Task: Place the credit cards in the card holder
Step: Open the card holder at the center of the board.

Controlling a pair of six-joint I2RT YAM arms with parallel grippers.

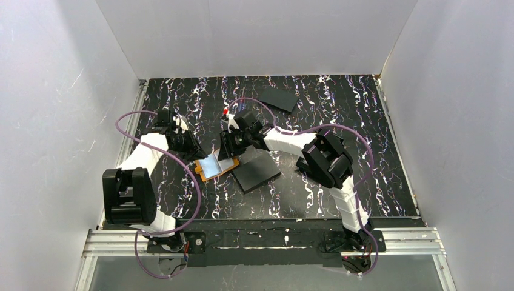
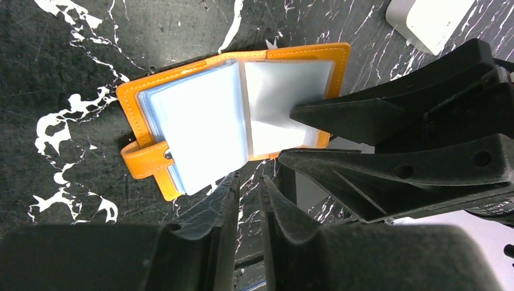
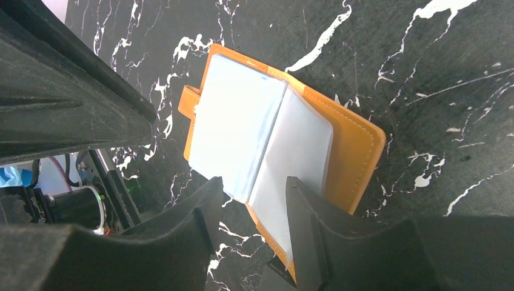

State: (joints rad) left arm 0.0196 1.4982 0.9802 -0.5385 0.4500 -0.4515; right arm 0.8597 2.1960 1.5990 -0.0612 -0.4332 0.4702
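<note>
The orange card holder (image 1: 217, 166) lies open on the black marbled table, pale blue-grey sleeves up, its clasp tab (image 2: 145, 159) on the left side. It also shows in the left wrist view (image 2: 200, 121) and the right wrist view (image 3: 357, 151). My left gripper (image 1: 197, 151) (image 2: 248, 188) hovers at the holder's back left corner, fingers almost together with nothing between them. My right gripper (image 1: 230, 148) (image 3: 254, 197) is open over the holder, and one finger (image 3: 303, 212) rests on the right sleeve page. I can make out no credit card.
A large flat black rectangle (image 1: 257, 171) lies right of the holder, its corner under the holder's edge (image 3: 276, 270). Another black rectangle (image 1: 279, 99) lies at the back. White walls enclose the table on three sides. Both arms crowd together around the holder.
</note>
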